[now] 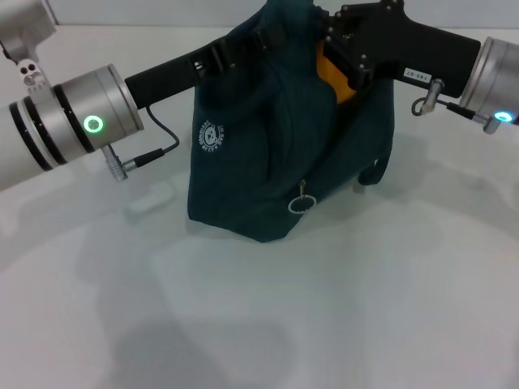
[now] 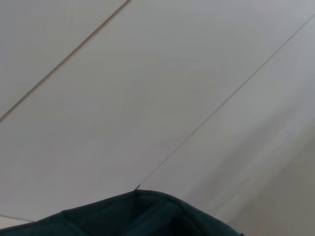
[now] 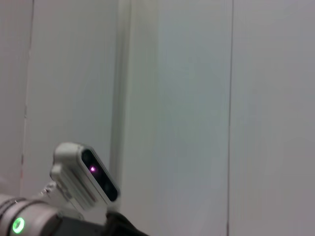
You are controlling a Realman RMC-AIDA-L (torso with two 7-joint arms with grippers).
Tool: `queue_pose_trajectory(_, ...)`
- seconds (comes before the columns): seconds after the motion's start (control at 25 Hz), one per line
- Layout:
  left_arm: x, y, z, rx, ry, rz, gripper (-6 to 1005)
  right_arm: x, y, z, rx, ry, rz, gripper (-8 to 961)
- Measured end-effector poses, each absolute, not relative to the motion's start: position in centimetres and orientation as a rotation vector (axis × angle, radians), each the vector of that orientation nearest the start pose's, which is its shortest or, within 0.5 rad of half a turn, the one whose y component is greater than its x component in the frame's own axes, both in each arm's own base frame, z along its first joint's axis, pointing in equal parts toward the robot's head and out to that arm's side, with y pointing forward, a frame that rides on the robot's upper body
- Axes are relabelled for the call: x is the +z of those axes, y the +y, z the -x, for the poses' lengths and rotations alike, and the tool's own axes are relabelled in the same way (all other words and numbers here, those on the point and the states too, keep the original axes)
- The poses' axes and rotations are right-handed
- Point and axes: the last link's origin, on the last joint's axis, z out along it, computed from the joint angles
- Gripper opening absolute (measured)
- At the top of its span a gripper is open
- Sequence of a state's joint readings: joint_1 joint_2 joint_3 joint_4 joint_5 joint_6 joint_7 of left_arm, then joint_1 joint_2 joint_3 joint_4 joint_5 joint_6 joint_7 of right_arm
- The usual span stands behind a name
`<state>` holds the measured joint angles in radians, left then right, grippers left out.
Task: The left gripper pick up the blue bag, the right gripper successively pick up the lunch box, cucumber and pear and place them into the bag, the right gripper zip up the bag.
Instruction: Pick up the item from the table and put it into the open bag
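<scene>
The blue bag (image 1: 259, 154) hangs upright over the white table, its bottom resting on or just above the surface. My left gripper (image 1: 217, 58) is shut on the bag's top left edge and holds it up. The dark fabric of the bag (image 2: 138, 216) also fills the lower edge of the left wrist view. My right gripper (image 1: 345, 44) is at the bag's open top on the right side. Beside it an orange surface (image 1: 334, 77) shows in the bag's mouth; I cannot tell what it is. The lunch box, cucumber and pear are out of view.
A zipper pull with a metal ring (image 1: 302, 203) hangs on the bag's front. A small patch of light lies on the table (image 1: 324, 308) left of the bag. The right wrist view shows wall panels and the left arm's wrist camera (image 3: 86, 177).
</scene>
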<state>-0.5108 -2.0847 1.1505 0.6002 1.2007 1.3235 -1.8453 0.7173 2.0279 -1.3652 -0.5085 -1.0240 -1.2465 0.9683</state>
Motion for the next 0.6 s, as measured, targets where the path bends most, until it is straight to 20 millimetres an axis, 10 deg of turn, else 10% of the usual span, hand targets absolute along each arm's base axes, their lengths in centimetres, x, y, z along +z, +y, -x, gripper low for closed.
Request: queue_pose_trajectory(0.6, -0.8, 36.0, 20.5, -1.388, -1.305, 2.305, 44, -2.4, 39.0, -14.8, 1.101, 0.092, 2.506, 30)
